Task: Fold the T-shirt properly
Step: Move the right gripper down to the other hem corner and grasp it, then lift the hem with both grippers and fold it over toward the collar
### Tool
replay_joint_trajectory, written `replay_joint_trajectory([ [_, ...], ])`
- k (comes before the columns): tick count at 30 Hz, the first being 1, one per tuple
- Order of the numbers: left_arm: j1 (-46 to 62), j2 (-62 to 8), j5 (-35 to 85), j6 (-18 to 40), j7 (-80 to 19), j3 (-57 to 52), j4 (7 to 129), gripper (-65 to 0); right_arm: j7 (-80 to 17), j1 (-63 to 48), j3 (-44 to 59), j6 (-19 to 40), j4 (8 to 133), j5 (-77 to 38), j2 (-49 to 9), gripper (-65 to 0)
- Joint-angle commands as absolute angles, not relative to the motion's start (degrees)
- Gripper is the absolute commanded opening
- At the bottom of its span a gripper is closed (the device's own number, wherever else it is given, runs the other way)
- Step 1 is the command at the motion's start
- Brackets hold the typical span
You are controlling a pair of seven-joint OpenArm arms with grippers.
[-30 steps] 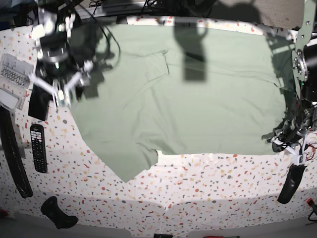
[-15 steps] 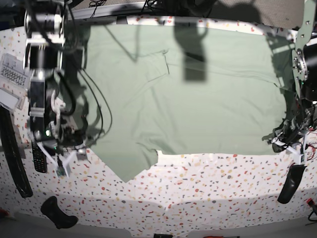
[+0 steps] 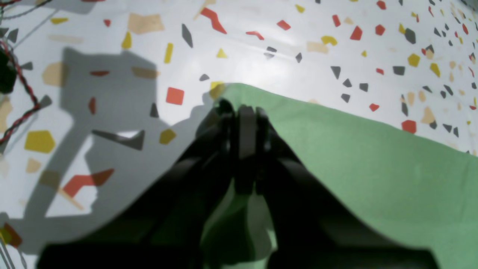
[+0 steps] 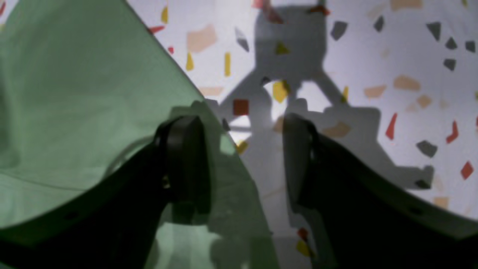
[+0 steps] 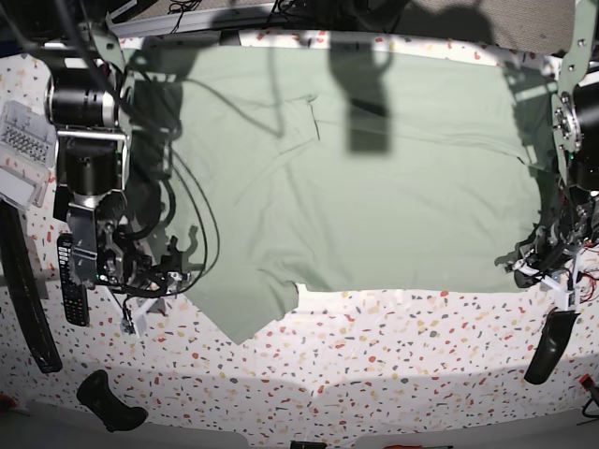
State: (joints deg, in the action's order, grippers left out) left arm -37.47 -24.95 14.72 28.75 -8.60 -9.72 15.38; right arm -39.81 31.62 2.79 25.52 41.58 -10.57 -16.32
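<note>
T-shirt: the T-shirt (image 5: pixel 356 178), pale sage green, lies spread flat over the far and middle part of the speckled table (image 5: pixel 393 365), reaching from the left arm's side at the scene's right across to the right arm at the scene's left; one pointed flap (image 5: pixel 245 318) hangs toward the near edge.

Handling: judged thin, soft and light; it will drape and crease rather than hold a shape, so it is best taken at corners and hems, pinched low against the table.

Left gripper: the left gripper (image 3: pixel 242 112) has its jaws pressed together on the near right corner of the cloth, green fabric showing on both sides of the fingers.

Right gripper: the right gripper (image 4: pixel 242 157) stands with jaws wide apart, holding nothing, poised over the slanting near left edge of the shirt; one finger (image 4: pixel 185 160) is above the cloth, the other (image 4: pixel 298 160) above bare table.

Suggested hold: the left hem just beneath the open jaws, to match the corner already pinched.

Surroundings, left: a remote control (image 5: pixel 71 285) and a clear plastic case (image 5: pixel 23 154) lie near the right arm; a long dark strap (image 5: pixel 23 290) runs along the edge.

Surroundings, near: a dark object (image 5: pixel 110 400) at the near left, another (image 5: pixel 550 344) at the near right.

Obstruction: judged slight; the remote lies just beside the right gripper's working spot.
</note>
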Motion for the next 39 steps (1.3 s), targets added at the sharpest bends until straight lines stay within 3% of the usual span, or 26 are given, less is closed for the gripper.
replay_joint_trajectory([
  [1, -39.38, -25.89, 15.25, 29.17, -7.22, -9.72, 16.19, -65.0, -39.66, 33.52, 3.01, 25.67, 41.98, -11.11, -16.71, -32.1],
  [11, -39.35, -25.91, 15.25, 29.17, -7.20, -9.72, 16.19, -65.0, -41.82, 32.67, 3.01, 27.73, 41.98, -11.16, -16.53, -33.1],
  [15, -39.38, -25.91, 15.29, 29.17, -7.05, -9.72, 16.19, -65.0, -44.23, 32.69, 2.98, 27.70, 41.98, -11.73, -16.53, -48.7],
  [21, -39.72, -26.09, 15.31, 29.17, -5.93, -9.72, 16.19, -65.0, -45.04, 32.71, 3.01, 27.68, 42.00, -14.15, -16.99, -65.0],
  [34, -41.58, -28.62, 20.05, 29.21, -10.13, -9.72, 16.29, -65.0, -46.06, 34.57, 3.01, 30.22, 45.74, -14.15, -17.15, -65.0],
  [39, -41.58, -28.69, 23.09, 31.38, -14.41, -9.72, 16.29, -65.0, -46.96, 34.46, 3.01, 38.44, 48.12, -16.23, -17.19, -65.0],
])
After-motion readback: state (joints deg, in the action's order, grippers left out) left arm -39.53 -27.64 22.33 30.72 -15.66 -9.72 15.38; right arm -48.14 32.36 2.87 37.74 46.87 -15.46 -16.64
